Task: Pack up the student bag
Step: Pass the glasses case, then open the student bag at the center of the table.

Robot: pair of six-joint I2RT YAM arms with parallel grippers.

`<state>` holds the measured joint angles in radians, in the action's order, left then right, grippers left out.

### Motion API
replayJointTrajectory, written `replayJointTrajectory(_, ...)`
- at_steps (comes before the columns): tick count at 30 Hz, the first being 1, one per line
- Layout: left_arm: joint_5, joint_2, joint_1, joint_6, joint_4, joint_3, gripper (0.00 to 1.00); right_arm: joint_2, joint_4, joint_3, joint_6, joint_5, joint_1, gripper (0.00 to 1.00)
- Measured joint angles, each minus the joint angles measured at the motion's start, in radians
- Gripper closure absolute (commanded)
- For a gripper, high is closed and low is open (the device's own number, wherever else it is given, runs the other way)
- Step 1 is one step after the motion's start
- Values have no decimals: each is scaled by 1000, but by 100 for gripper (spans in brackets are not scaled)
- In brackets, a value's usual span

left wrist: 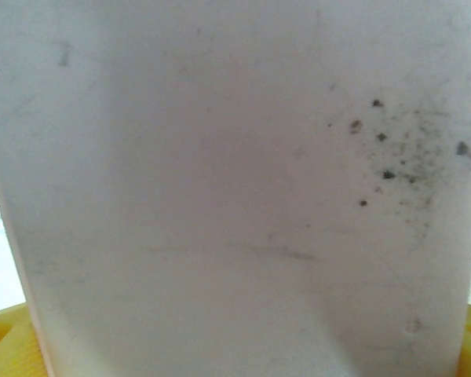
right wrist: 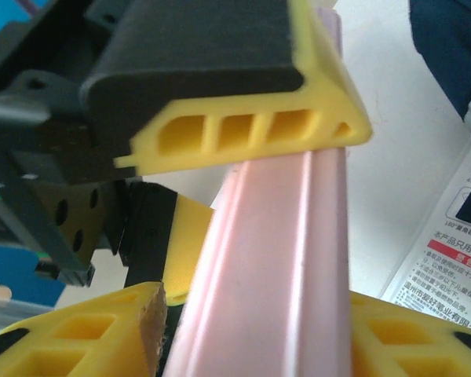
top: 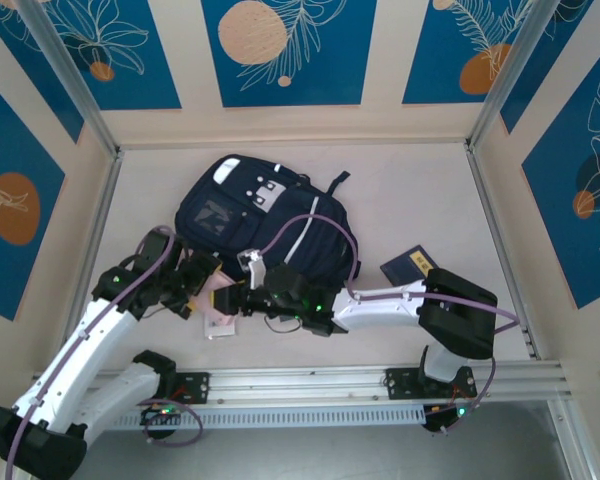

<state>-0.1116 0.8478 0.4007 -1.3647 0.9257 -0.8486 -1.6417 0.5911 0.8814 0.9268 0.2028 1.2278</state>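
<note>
Toward the far middle of the table lies the student bag [top: 242,215], flat with its front pocket up. It looks soft and floppy, probably best taken by a zip edge or strap. Just nearer, the left gripper [top: 200,287] clamps and the right gripper [top: 245,298] is closing on a stiff pink case [right wrist: 275,259] above a printed leaflet [right wrist: 447,236]. A navy booklet [top: 412,265] lies to the right.

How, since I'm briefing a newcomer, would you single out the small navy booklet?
Find the large navy student bag. To its right, apart from it, lies the booklet. Unlike the bulky bag, it is small, flat and dark blue with a gold mark.
</note>
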Motion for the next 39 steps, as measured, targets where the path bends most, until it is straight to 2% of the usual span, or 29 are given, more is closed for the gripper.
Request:
replayJointTrajectory(3, 20, 0, 13, -11, -10, -2, 34, 0, -3, 0, 33, 19, 0, 69)
replayJointTrajectory(5, 38, -1, 22, -15, -23, -2, 25, -1, -9, -1, 54, 30, -3, 74)
replayJointTrajectory(10, 52, 3, 35, -8, -29, -6, 1, 7, 0, -14, 61, 39, -5, 76)
replayJointTrajectory(14, 54, 57, 49, 60, -27, -77, 0, 75, -9, -72, 61, 58, -28, 77)
replayJointTrajectory(18, 97, 161, 98, 180, -23, -219, 0, 204, -114, -127, 53, 87, -91, 80)
replayJointTrajectory(25, 230, 373, 262, 489, -13, -492, 0, 567, -412, -216, 34, 166, -317, 83)
replayJointTrajectory(32, 343, 722, 352, 773, 56, -803, 0, 951, -700, -292, -30, 219, -561, 83)
replayJointTrajectory(39, 386, 1070, 404, 956, 106, -1031, 0, 1138, -934, -288, -87, 232, -751, 83)
